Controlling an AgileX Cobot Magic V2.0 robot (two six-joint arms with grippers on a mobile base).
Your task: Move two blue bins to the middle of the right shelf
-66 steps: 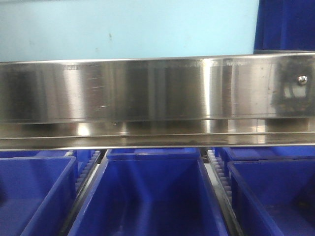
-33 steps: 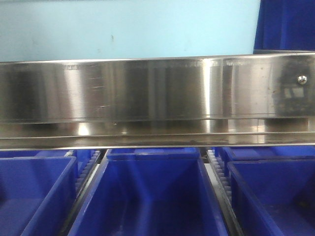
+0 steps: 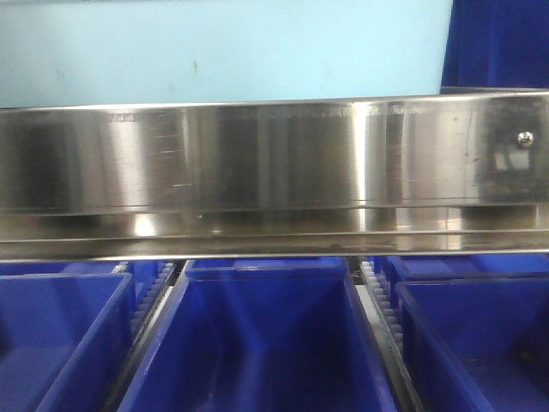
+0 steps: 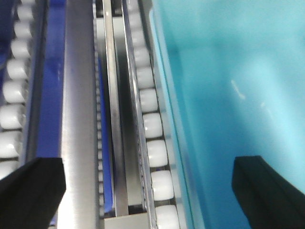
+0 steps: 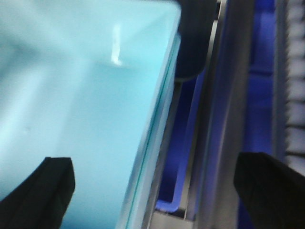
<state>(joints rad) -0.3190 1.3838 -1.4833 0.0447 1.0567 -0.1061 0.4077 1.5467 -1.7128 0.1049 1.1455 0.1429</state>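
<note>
Bin [image 3: 223,51] shows pale blue just above the steel shelf's [image 3: 257,154] front rail, with dark bins [image 3: 266,343] on the tier below. Left hand [image 4: 147,162] and right hand [image 5: 155,160] each straddle its rim, fingers spread wide.

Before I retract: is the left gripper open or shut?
Open: left gripper spread wide, straddling a wall of the pale blue bin.
</note>
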